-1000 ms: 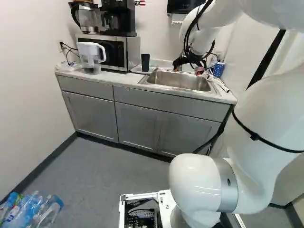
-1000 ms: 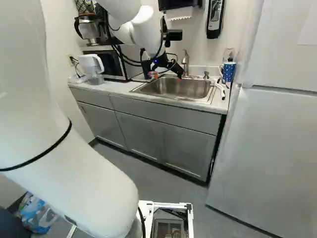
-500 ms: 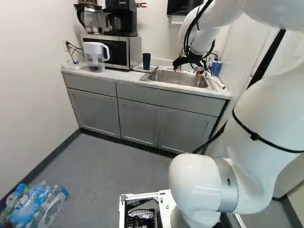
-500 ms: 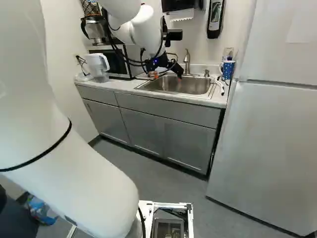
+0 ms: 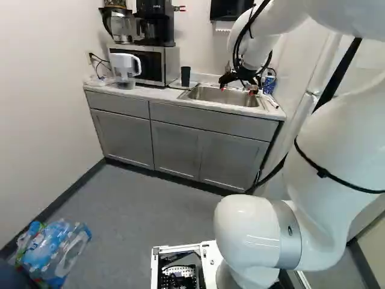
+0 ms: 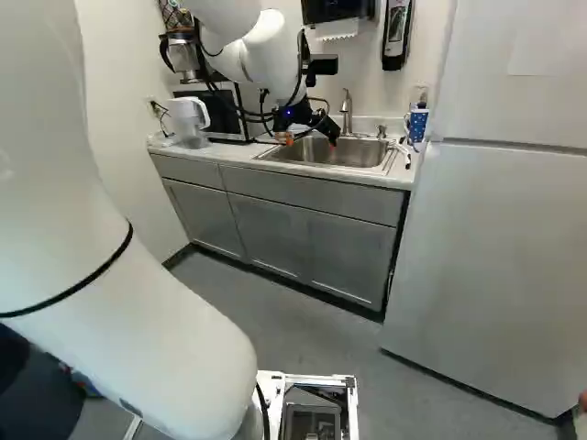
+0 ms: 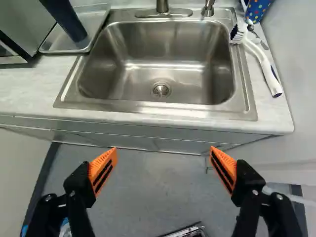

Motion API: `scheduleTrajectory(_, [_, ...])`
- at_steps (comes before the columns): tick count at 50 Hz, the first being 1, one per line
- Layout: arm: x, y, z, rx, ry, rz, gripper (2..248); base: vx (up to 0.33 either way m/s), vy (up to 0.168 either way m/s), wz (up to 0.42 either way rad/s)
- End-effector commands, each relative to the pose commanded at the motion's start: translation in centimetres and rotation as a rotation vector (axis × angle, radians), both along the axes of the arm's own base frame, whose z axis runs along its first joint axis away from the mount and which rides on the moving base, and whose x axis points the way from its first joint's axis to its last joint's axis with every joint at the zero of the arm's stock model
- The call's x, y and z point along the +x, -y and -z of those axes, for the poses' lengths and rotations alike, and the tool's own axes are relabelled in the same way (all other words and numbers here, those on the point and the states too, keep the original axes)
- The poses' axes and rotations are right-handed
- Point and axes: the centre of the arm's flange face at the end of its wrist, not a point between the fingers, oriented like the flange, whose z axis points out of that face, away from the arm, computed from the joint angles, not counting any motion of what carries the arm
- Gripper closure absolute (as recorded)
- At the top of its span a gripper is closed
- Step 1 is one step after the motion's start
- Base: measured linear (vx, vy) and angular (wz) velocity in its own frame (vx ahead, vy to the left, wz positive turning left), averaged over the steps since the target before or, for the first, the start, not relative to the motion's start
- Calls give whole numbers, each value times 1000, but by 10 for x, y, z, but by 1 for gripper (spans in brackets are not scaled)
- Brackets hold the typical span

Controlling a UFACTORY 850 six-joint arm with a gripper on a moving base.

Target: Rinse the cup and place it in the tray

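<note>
Wrist view finds the robot's gripper (image 7: 163, 150) released and empty, its orange pads (image 7: 102, 170) spread wide and pointed toward the steel sink (image 7: 163, 69) with nothing between them. The dark cup (image 5: 185, 76) stands upright in the shallow metal tray (image 7: 95, 17) on the counter (image 7: 29, 94) beside the basin, apart from the gripper, where it can presumably drain without wetting the worktop. Its place suggests the job is in its closing stage, though whether it has been rinsed cannot be told; no stream shows beneath the faucet (image 6: 347, 115). Across the basin, a white-handled brush (image 7: 259, 57) lies near a spotted blue cup (image 7: 256, 9), likely kept there for washing up. With the cup in its tray, the arm would probably need only to back away, lest a stray finger tip it.
</note>
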Motion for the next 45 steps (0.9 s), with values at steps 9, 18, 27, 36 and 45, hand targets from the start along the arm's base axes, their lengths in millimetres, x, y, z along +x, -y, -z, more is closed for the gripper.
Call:
scheduleTrajectory(9, [0, 0, 0, 0, 0, 0, 3, -137, 4, 27])
scheduleTrajectory(18, [0, 0, 0, 0, 0, 0, 3, -133, 4, 25])
scheduleTrajectory(27, [0, 0, 0, 0, 0, 0, 3, -55, 4, 8])
scheduleTrajectory(36, [0, 0, 0, 0, 1, 0, 3, 15, -2, -4])
scheduleTrajectory(45, [-1, -1, 3, -2, 5, -3, 3, 0, 0, 0])
